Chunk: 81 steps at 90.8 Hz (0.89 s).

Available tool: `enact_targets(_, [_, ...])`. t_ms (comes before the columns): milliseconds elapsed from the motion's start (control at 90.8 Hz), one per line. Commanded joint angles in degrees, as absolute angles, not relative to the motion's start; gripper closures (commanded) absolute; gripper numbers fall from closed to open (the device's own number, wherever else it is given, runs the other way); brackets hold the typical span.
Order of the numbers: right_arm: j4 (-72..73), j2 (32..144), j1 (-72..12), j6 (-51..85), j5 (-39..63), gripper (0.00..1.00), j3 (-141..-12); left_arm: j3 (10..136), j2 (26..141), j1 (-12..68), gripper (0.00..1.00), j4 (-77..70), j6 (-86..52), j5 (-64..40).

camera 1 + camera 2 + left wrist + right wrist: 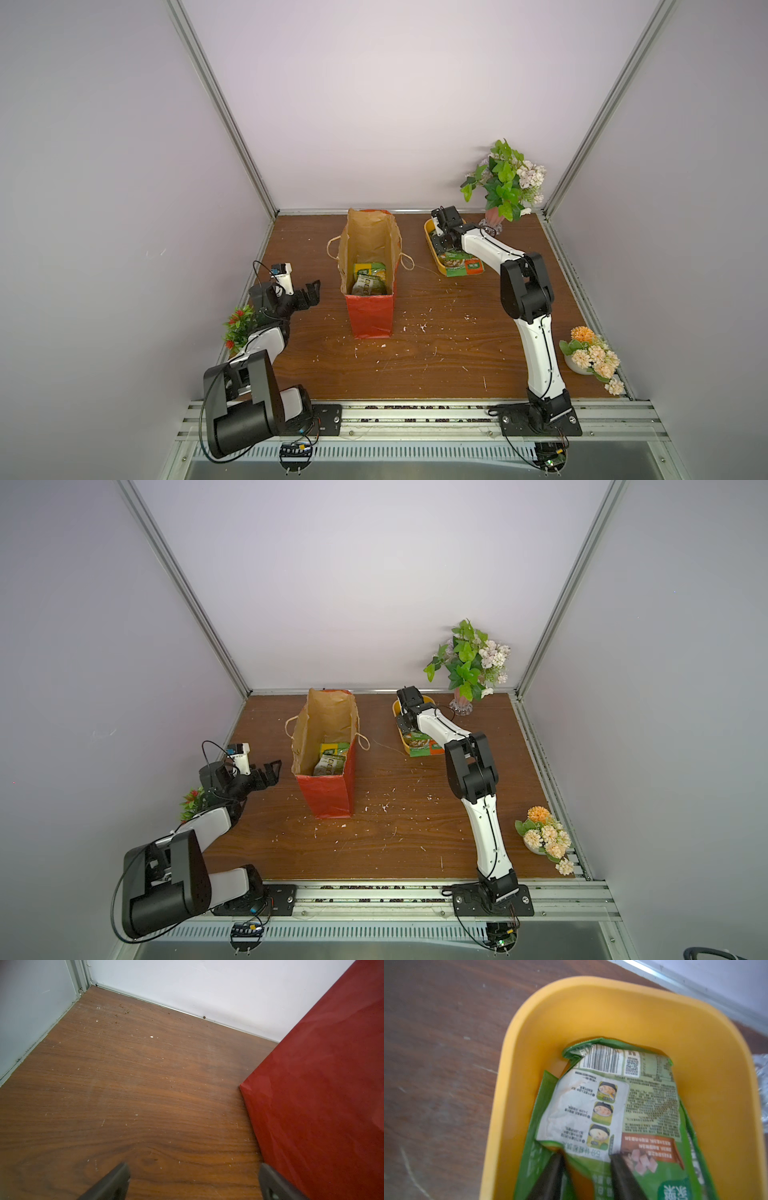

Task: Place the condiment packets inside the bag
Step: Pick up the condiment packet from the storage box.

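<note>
1. Right wrist view: right pincer [587, 1157] sits low in the yellow tub [571, 1012], jaws narrowed astride a crinkled fold of the top green condiment packet [612, 1105]. We cannot tell whether the pinch has bitten.
2. We advise seating the fold deep, then lifting straight up, clear of the tub wall and the spare packets [542, 1105] beneath.
3. Bag [370, 316]: upright on the bench [436, 340], mouth open, bagged packets [368, 278] inside.
4. Left pincer [309, 293]: spread wide, empty, near the bag.
</note>
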<state>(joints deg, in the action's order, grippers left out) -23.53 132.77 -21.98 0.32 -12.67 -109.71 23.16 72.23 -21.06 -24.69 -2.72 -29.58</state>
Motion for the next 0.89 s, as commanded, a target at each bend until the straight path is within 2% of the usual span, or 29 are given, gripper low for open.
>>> enact_targets(0, [-21.4, 127.9, -21.6, 0.9, -15.5, 0.76, -108.2, 23.6, 72.2, -22.0, 0.0, -25.4, -2.2, -29.7])
enact_targets(110, [-17.5, 123.5, -21.6, 1.5, -16.0, 0.93, -104.5, 23.6, 72.1, -22.0, 0.0, -25.3, -2.2, -29.8])
enact_targets(209, [-14.1, 119.1, -21.6, 2.2, -17.2, 1.0, -100.9, 23.6, 72.1, -22.0, 0.0, -25.3, -2.2, -29.8])
enact_targets(517, [-5.1, 104.5, -21.7, 5.9, -13.9, 1.0, -89.3, 23.5, 71.6, -22.0, 0.0, -25.2, -2.4, -29.9])
enact_targets(881, [2.2, 89.0, -21.6, 13.3, -3.2, 1.0, -80.8, 23.3, 71.1, -22.0, 0.0, -25.2, -2.3, -29.9])
